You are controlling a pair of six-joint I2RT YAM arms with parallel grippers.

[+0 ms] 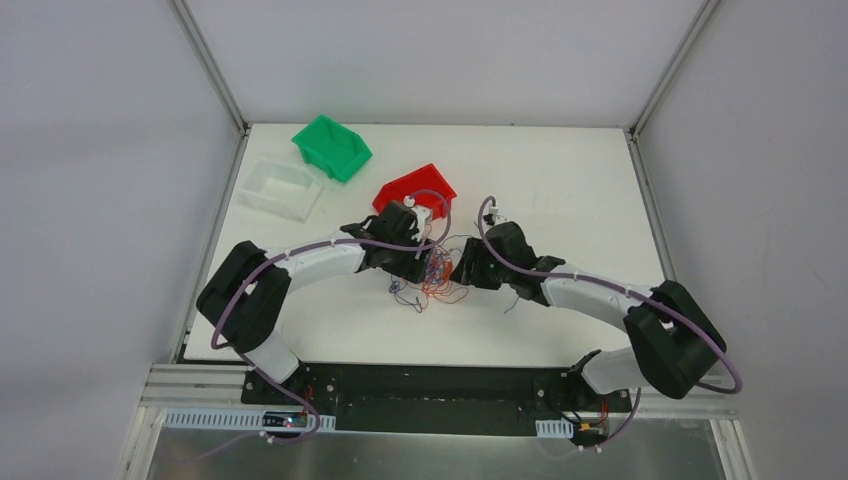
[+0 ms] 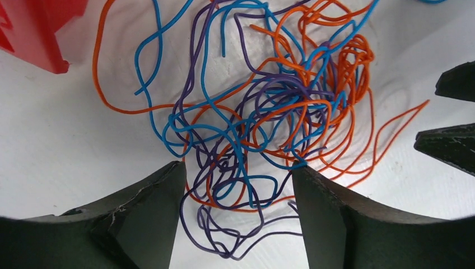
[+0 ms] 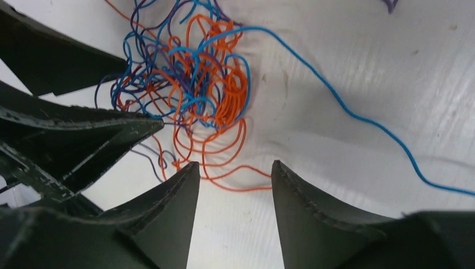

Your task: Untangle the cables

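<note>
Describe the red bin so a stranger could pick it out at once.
Three small bins sit toward the far left of the white table. The red bin is the one nearest the middle, just beyond the left gripper and the cables; the green bin and clear bin lie further left.

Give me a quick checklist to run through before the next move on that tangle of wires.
1. Left fingers open: ok, apart, with strands lying loose between them.
2. Right fingers open: ok, apart, with an orange loop between the tips.
3. Cables separated: not ok, orange, blue and purple strands form one knot.
4. Loose strand to pull: ok, a blue wire trails away from the knot.
5. Clearance between both sets of fingers: cannot tell, they face each other close across the knot.
</note>
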